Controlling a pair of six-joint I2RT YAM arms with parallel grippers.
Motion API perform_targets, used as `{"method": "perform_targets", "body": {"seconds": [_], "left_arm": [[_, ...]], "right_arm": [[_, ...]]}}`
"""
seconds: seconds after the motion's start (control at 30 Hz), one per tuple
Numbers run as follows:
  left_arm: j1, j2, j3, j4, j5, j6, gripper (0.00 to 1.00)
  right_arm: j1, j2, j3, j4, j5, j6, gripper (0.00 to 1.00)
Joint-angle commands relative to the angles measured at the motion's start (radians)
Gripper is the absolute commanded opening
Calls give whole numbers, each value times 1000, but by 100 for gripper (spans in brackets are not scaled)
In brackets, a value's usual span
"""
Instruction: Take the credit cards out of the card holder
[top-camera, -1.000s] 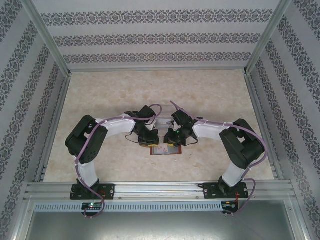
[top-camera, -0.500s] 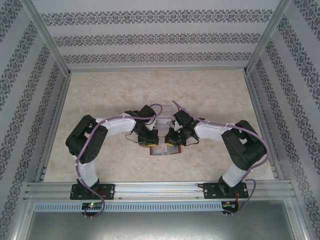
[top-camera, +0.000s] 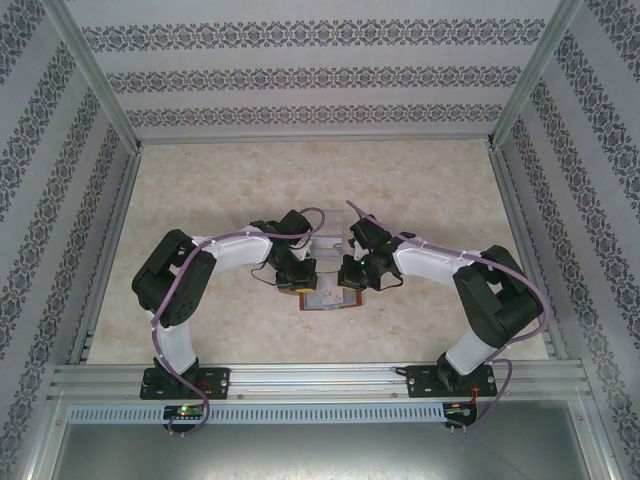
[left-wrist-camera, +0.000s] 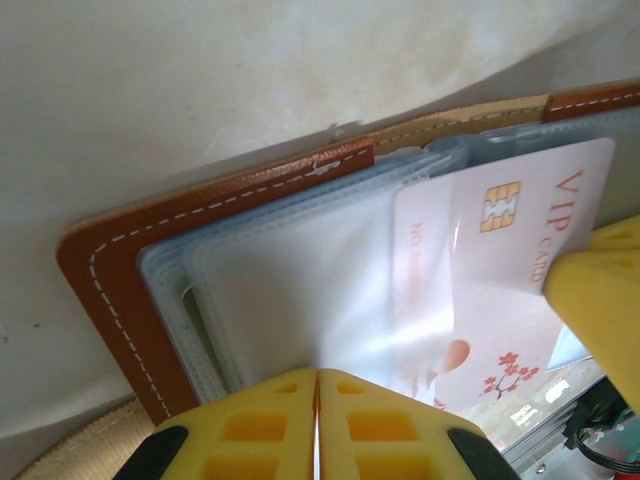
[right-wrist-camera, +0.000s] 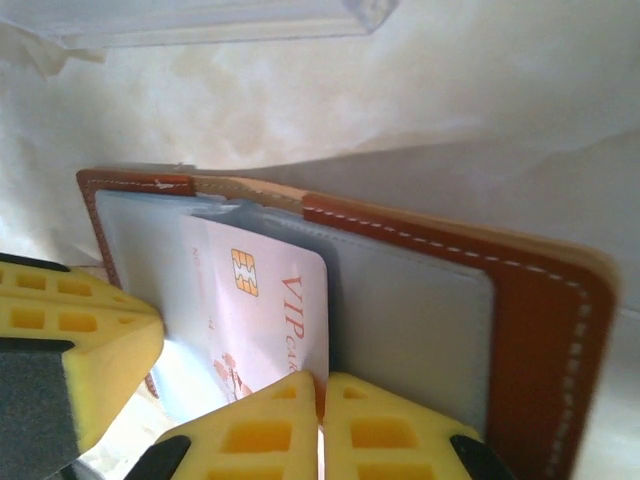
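The right gripper (right-wrist-camera: 322, 392) has its yellow pads pressed together on the lower corner of a pale credit card (right-wrist-camera: 262, 300) (gold chip, red "VIP CARD" lettering). The card sticks partway out of the bluish-grey sleeves (right-wrist-camera: 135, 260). The left gripper (left-wrist-camera: 317, 395) is likewise closed flat, its pads nipping the edge of the sleeves of the card holder (left-wrist-camera: 110, 300). The holder lies open on the table (top-camera: 200, 190) between the two wrists.

The right wrist view shows the brown stitched cover running off toward 3 o'clock and one of the left gripper's pads at 9 o'clock. The left wrist view gives the fanned stack of sleeves instead, with one right-gripper pad against the card at 3 o'clock. From above, the holder's near edge peeks out at 6 o'clock below both grippers.

A clear tray (right-wrist-camera: 200, 25) sits just beyond the holder at 12 o'clock. Bare tabletop lies open toward 9, 3 and 6 o'clock, and the holder is well apart from the frame rails (top-camera: 105, 250).
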Motion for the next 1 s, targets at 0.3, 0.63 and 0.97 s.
{"method": "perform_targets", "body": {"seconds": [0.3,0.63,0.97], "left_arm": [[-10,13,-2,-43,-21,12,9],[-10,10,-4,-40,-18,11,9],[-11,8,-6,-36,-14,13,9]], "right_arm": [[-7,-38,46,-171,140,-75,8],[14,-49,66,-154,116,-60,7],[63,-41,95,-134,100,-9,15]]}}
